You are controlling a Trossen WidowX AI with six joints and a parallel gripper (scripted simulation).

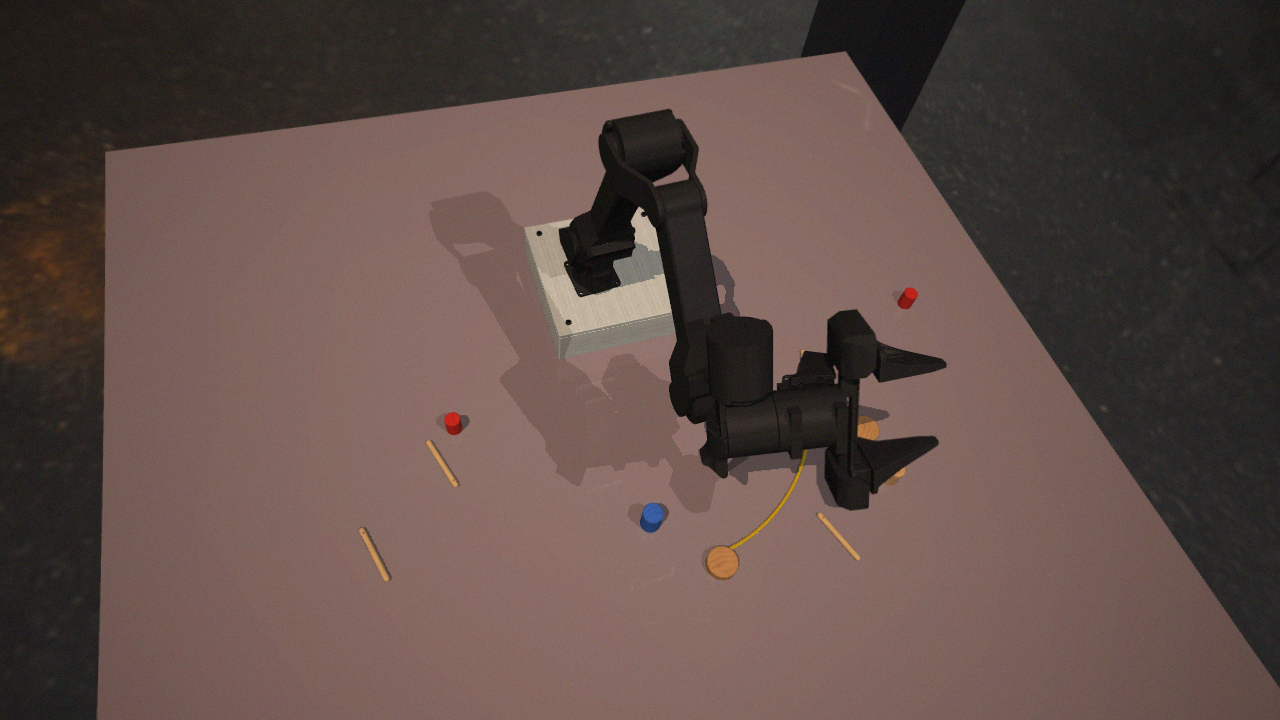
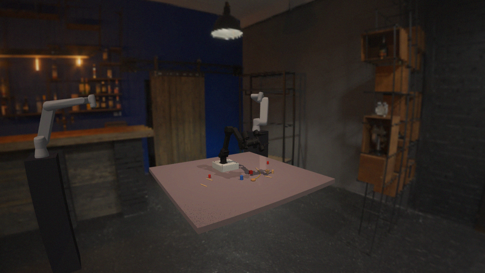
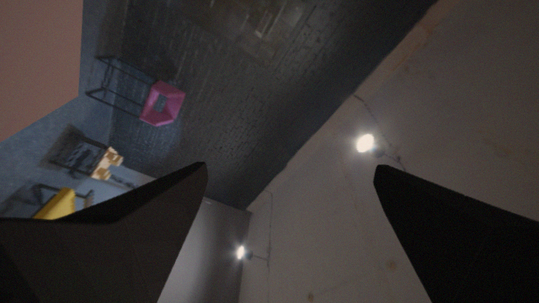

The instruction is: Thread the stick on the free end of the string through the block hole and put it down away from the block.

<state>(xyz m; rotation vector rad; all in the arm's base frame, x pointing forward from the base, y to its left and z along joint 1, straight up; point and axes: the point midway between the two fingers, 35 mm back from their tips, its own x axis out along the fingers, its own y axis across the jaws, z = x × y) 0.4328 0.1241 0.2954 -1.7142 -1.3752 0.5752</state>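
The round wooden button (image 1: 722, 562) (image 2: 253, 179) lies on the table with the yellow string (image 1: 771, 519) (image 2: 260, 175) curving from it toward the arm. The arm hides the string's far part in the top view; a thin stick (image 2: 257, 168) shows near that end in the exterior view. Two small wooden pieces lie beyond, one piece (image 1: 866, 428) partly behind the gripper and another piece (image 1: 896, 475) beside a finger; which is the block I cannot tell. My gripper (image 1: 939, 402) (image 3: 289, 172) is open and empty, raised above the table and pointing outward.
Loose sticks (image 1: 838, 537) (image 1: 442, 463) (image 1: 374, 554), a blue cylinder (image 1: 651, 517) (image 2: 241, 177) and red cylinders (image 1: 453, 423) (image 1: 907, 298) lie around. A dark red object (image 2: 251, 172) lies near the string. The table edge (image 1: 1114, 446) is on the right.
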